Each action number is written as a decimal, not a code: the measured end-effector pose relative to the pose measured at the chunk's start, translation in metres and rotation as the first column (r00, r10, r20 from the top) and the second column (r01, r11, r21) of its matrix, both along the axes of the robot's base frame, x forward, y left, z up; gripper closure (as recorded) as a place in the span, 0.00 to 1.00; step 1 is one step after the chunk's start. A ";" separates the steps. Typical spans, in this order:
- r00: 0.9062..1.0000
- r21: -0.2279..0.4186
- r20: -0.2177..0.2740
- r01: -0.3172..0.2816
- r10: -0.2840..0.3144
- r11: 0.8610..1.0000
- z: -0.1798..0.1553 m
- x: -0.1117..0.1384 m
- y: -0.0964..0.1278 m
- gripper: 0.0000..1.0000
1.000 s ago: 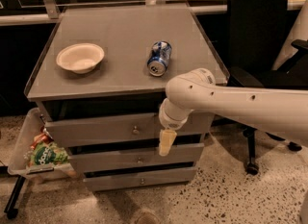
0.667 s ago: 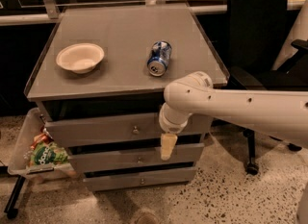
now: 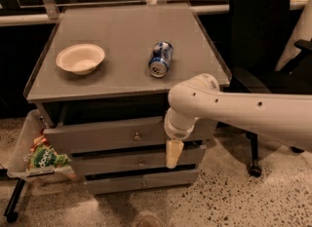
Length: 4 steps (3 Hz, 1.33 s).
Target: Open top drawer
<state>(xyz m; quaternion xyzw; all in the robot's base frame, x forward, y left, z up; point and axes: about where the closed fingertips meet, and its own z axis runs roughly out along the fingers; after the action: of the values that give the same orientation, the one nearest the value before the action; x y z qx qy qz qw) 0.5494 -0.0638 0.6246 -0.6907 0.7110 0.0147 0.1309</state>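
Here, pincer (image 3: 174,154) pointing down, right of top drawer (image 3: 97,136) knob (image 3: 137,136)

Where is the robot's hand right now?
In the camera view, the hand hangs in front of the cabinet, right of the knob on the top drawer, level with the middle drawer.

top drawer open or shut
Partly open: drawer front stands forward with a dark gap under the tabletop. The pincer hangs below it, right of the knob.

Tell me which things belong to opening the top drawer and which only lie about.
For the job: top drawer, its knob, gripper in front of the drawers, lower right of the knob.
Lying about: white bowl, soda can, office chair.
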 end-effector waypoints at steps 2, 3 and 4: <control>0.997 -0.011 -0.067 0.048 -0.048 0.999 0.032 -0.060 -0.032 0.00; 0.988 -0.009 -0.123 0.099 -0.099 0.995 0.056 -0.105 -0.060 0.00; 0.986 -0.007 -0.128 0.107 -0.107 0.994 0.059 -0.109 -0.062 0.00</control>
<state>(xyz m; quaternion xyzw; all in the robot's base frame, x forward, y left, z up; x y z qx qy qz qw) 0.4407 -0.1260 0.6839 -0.6493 0.7540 0.0519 0.0853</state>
